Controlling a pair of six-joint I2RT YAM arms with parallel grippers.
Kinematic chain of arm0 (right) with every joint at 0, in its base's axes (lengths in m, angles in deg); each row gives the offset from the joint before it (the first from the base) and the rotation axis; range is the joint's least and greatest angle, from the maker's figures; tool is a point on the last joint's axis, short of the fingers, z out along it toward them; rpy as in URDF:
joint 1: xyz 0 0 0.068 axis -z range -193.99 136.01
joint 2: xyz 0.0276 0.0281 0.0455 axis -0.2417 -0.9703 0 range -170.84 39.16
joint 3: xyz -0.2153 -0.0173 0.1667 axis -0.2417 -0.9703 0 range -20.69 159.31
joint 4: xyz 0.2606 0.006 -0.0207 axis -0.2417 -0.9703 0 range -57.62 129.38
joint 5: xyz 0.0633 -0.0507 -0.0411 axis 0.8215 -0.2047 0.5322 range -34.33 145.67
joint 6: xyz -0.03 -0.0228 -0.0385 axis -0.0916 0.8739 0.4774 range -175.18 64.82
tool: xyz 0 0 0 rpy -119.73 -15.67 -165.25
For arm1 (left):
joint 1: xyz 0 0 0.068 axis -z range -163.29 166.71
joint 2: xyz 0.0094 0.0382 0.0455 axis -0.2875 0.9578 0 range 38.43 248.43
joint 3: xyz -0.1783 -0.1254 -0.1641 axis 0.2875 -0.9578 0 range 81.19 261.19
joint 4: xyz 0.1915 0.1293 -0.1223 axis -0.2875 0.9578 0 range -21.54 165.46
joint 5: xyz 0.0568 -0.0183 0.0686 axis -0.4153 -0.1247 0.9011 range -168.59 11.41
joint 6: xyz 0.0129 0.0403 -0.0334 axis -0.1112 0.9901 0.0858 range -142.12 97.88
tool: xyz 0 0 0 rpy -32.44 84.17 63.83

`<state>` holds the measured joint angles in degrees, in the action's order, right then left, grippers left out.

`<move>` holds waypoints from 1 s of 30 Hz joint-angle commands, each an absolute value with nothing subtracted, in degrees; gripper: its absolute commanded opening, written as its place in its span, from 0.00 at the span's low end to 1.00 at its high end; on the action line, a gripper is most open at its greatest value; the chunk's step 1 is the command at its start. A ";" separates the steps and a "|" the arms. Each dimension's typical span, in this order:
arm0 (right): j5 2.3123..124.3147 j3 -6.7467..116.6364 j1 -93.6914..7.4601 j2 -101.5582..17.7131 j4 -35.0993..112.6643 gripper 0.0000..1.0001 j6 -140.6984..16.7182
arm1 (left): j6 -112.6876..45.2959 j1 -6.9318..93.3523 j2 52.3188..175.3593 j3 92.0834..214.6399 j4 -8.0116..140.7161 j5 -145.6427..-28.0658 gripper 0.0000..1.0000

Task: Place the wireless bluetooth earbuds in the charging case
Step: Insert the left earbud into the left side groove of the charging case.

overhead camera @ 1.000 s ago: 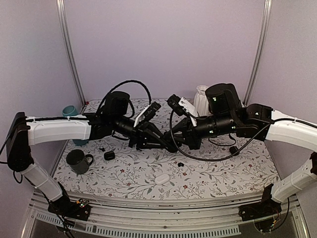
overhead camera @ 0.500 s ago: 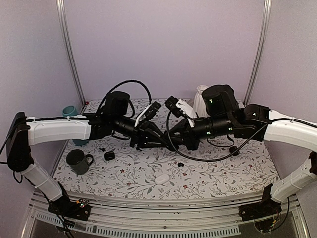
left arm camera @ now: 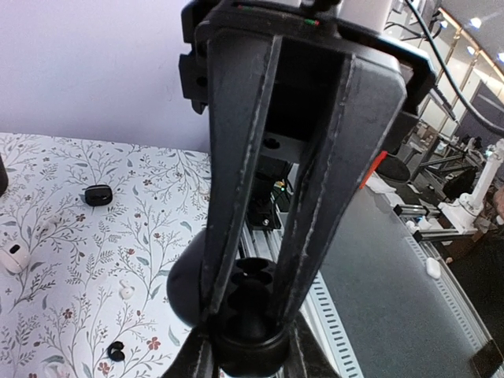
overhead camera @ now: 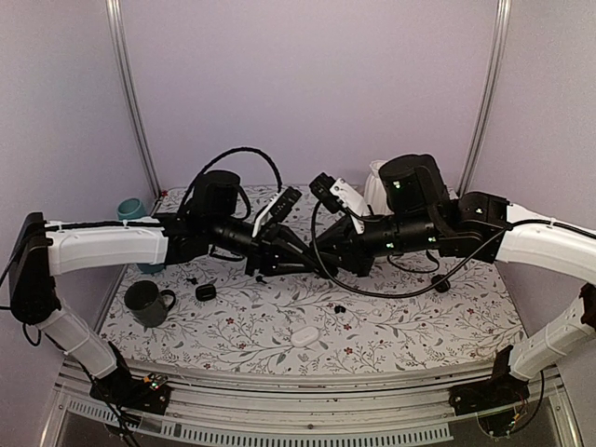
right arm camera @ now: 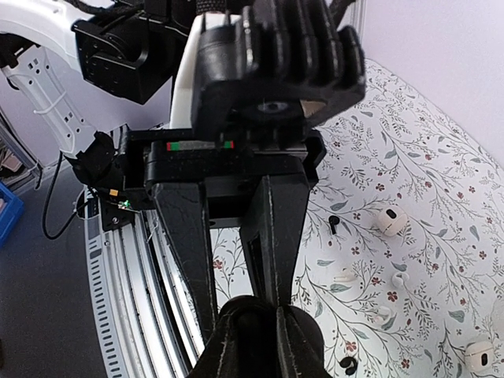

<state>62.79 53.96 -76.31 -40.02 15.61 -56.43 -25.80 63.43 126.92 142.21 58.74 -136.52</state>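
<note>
Black plastic meets black plastic above mid-table. The left gripper [overhead camera: 312, 267] is clamped on one open charging case [left arm camera: 248, 311]. The right gripper [right arm camera: 272, 346] sits tip to tip with it, and its fingers are slightly parted. Two black earbuds lie on the floral tablecloth [right arm camera: 441, 142]. Two mugs stand at the left, a dark mug [overhead camera: 147, 303] and a teal mug [overhead camera: 130, 207].

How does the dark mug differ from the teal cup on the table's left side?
The dark mug is charcoal, the teal cup is blue-green. The dark mug stands nearer the front edge, in full view with its handle showing; the teal cup sits at the far corner, partly hidden behind the left arm. Both stand upright.
</note>
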 commanded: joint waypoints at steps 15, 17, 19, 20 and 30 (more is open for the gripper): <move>57.34 54.44 -76.92 -34.60 18.37 0.18 -60.95 | -26.41 64.45 123.09 139.21 50.90 -131.52 0.00; 57.33 54.54 -76.92 -34.84 18.25 0.16 -61.13 | -26.60 64.50 122.92 138.93 50.52 -131.15 0.00; 57.25 54.62 -76.90 -34.99 18.00 0.14 -61.23 | -26.69 64.50 122.69 138.62 49.91 -130.70 0.00; 56.83 54.63 -76.89 -35.13 17.81 0.14 -61.28 | -26.71 64.45 122.60 138.50 49.77 -130.50 0.00; 55.76 51.69 -76.59 -33.35 18.04 0.31 -62.93 | -28.54 63.95 121.25 135.64 45.08 -127.16 0.00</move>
